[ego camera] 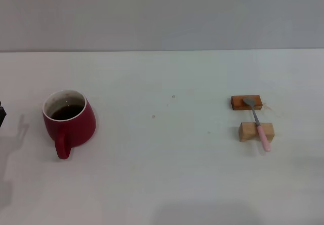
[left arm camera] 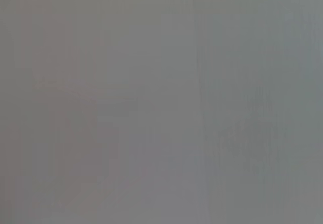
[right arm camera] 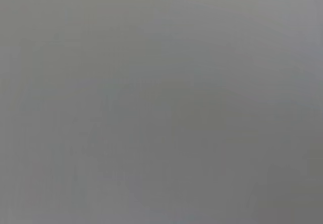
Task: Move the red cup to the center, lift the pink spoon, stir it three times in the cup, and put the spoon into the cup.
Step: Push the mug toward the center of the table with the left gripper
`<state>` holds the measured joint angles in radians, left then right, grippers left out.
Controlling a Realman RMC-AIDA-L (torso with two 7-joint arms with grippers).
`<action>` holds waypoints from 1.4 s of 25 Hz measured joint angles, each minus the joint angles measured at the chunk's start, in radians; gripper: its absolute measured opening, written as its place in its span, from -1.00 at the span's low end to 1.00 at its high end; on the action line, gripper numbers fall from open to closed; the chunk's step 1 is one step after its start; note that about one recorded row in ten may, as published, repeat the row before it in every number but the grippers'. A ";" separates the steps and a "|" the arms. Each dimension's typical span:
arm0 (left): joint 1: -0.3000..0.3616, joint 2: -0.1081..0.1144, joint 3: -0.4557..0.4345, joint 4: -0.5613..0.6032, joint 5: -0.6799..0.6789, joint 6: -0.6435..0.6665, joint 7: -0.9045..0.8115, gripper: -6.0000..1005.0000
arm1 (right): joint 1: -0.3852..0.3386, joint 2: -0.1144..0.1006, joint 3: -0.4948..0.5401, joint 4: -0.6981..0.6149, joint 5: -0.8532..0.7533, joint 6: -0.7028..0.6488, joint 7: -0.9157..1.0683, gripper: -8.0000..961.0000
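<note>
White table (ego camera: 162,184) holds the red cup (ego camera: 69,122) left, the pink spoon (ego camera: 258,125) right; both claws are open.

The cup (ego camera: 69,122) stands on the table (ego camera: 167,174) at the left, its handle toward the near edge and liquid inside. Well apart, at the right, two blocks sit one behind the other. The spoon (ego camera: 257,123) lies across both, bowl on the far block (ego camera: 246,102), handle over the near block (ego camera: 256,132).
</note>
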<state>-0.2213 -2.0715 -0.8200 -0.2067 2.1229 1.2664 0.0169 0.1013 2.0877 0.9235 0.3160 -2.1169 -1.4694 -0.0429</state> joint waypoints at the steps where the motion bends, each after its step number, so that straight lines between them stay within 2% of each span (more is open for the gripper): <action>1: 0.000 0.000 0.000 0.000 0.000 -0.002 0.000 0.66 | 0.000 0.000 0.000 0.000 0.000 0.000 0.000 0.59; 11: -0.003 0.002 0.010 -0.001 0.007 -0.013 0.001 0.53 | -0.002 0.000 0.000 0.003 0.000 -0.001 0.000 0.59; 19: -0.004 -0.002 0.016 -0.022 0.004 -0.016 0.119 0.42 | -0.007 0.001 -0.001 0.006 0.000 -0.011 0.000 0.59; 24: -0.010 -0.002 0.019 -0.037 0.005 -0.030 0.143 -0.02 | -0.008 0.002 -0.002 0.004 0.000 -0.024 0.000 0.59; 26: -0.015 -0.001 0.020 -0.037 0.009 -0.042 0.143 -0.43 | -0.009 0.002 -0.002 0.004 0.000 -0.024 0.000 0.59; 35: -0.019 0.000 0.012 -0.038 0.004 -0.064 0.137 -0.77 | -0.015 0.002 -0.002 0.005 0.000 -0.025 0.000 0.59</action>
<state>-0.2408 -2.0719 -0.8077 -0.2444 2.1271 1.2020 0.1535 0.0859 2.0893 0.9218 0.3211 -2.1169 -1.4946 -0.0429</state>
